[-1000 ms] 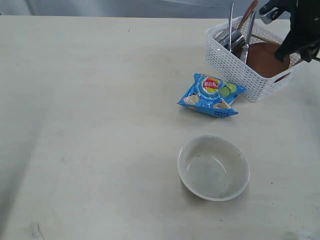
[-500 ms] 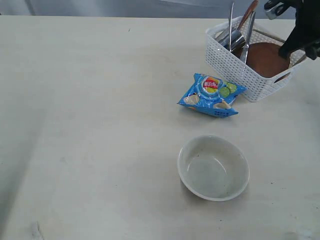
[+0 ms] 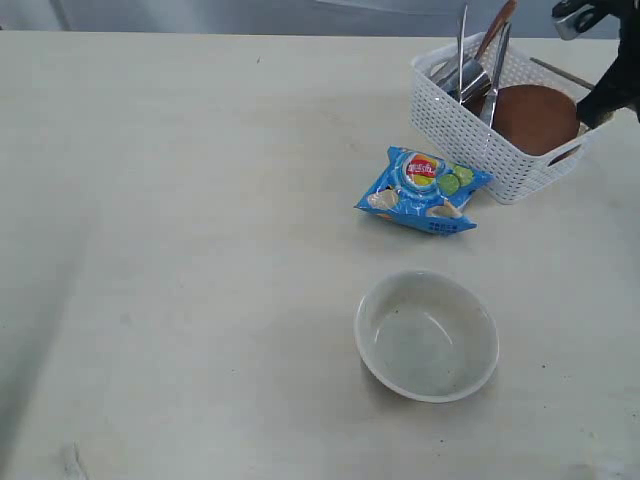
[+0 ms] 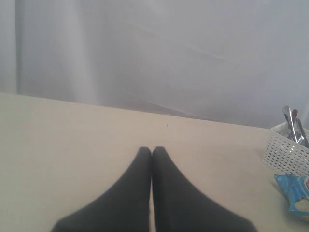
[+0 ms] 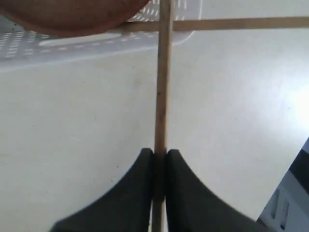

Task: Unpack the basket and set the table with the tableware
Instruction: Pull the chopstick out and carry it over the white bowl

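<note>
The white basket (image 3: pixel 470 130) stands at the table's (image 3: pixel 200 250) far right, holding the reddish-brown plate (image 3: pixel 530 115), a steel cup (image 3: pixel 465 80), upright steel cutlery (image 3: pixel 462 40) and a dark red spoon (image 3: pixel 497 28). The white bowl (image 3: pixel 427 335) sits on the table nearer the front. My right gripper (image 3: pixel 603 100) hovers just past the basket's right end. In the right wrist view it (image 5: pixel 160 153) is shut on one wooden chopstick (image 5: pixel 162 87), which points toward the basket (image 5: pixel 96 41). A second chopstick (image 5: pixel 241 22) lies crosswise beyond it. My left gripper (image 4: pixel 151 150) is shut on nothing above bare table.
A blue snack bag (image 3: pixel 424 190) lies between the basket and the bowl, close to the basket's front wall. The table's right edge runs close by my right gripper. The left wrist view catches the basket (image 4: pixel 287 152) and the bag (image 4: pixel 294 191) at one side.
My right gripper has moved to the right, off the basket's rim, with the chopstick held in it. The bowl, bag and basket have stayed put.
</note>
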